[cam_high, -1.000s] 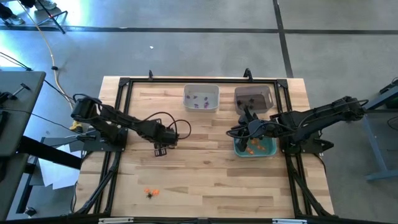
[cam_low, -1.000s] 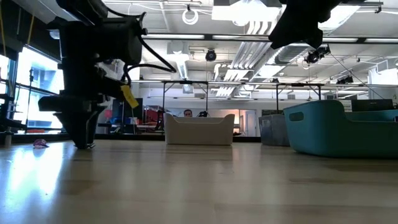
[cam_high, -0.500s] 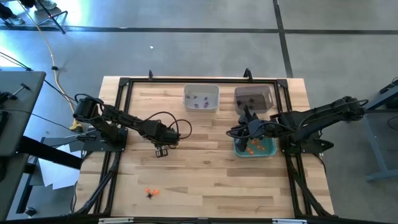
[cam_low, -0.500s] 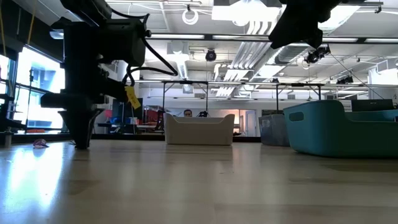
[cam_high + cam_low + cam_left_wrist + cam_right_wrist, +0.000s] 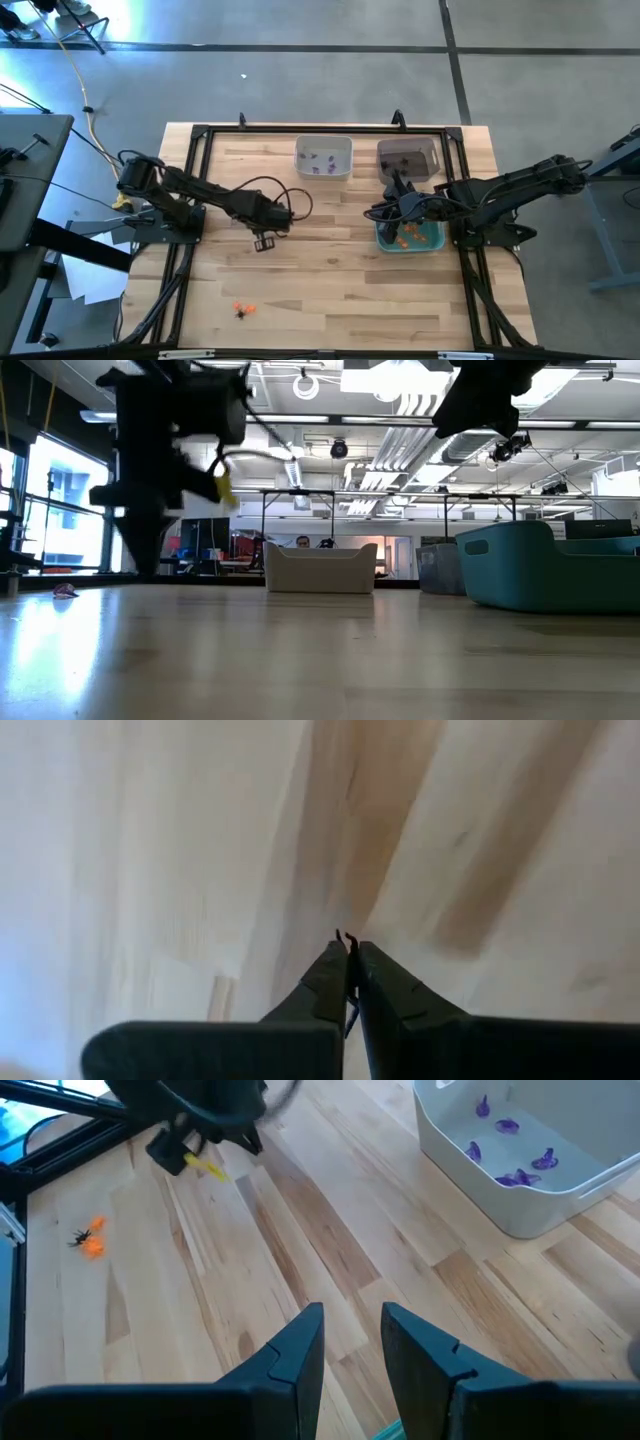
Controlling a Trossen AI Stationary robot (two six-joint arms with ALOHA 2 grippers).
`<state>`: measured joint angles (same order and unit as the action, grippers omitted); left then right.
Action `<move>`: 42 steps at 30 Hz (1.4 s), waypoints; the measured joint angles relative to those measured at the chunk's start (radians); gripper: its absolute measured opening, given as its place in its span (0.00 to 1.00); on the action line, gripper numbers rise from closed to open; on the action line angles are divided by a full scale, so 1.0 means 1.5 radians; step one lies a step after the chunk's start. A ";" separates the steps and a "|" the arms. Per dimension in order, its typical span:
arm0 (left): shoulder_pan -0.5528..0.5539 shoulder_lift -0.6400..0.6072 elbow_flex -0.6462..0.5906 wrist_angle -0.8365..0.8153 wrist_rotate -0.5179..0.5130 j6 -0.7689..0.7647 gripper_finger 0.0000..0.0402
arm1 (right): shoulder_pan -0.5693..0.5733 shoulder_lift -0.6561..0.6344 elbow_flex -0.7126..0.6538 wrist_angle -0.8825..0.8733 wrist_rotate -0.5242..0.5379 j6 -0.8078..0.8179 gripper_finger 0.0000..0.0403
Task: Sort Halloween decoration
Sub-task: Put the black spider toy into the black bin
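1. Between the left gripper [image 5: 348, 952] fingertips, pinched shut, a thin black spider trinket [image 5: 343, 936] pokes out.
2. Dark bin [image 5: 407, 157] lies across the table, nearer the half-open, empty right gripper [image 5: 352, 1325].

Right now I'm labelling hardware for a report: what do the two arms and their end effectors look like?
Both are dark, slender, jointed arms. The left end effector has a looping black cable and a yellow tag near it. The right end effector has two flat, dark, tapered fingers.
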<state>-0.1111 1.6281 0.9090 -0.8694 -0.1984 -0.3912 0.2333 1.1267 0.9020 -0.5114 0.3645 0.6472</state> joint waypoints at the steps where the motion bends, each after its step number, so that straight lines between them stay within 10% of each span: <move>1: -0.002 -0.010 0.008 0.000 -0.001 -0.001 0.00 | 0.000 0.000 0.000 -0.001 0.000 0.001 0.25; 14: -0.011 -0.168 0.062 0.030 -0.040 -0.040 0.00 | 0.000 0.003 0.000 -0.001 0.016 0.000 0.25; 20: -0.046 -0.241 0.068 0.222 -0.069 0.023 0.00 | 0.000 0.042 0.000 0.037 0.067 -0.011 0.25; 29: -0.094 -0.257 0.069 0.526 -0.145 0.246 0.00 | 0.000 0.173 -0.001 0.414 0.102 -0.285 0.25; 42: -0.094 -0.240 0.068 0.585 -0.211 0.316 0.00 | 0.002 0.230 0.000 0.688 0.062 -0.465 0.25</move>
<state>-0.2516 1.2677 1.0111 0.0081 -0.5154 0.0830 0.2356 1.4715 0.9016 0.5204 0.4573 -0.0505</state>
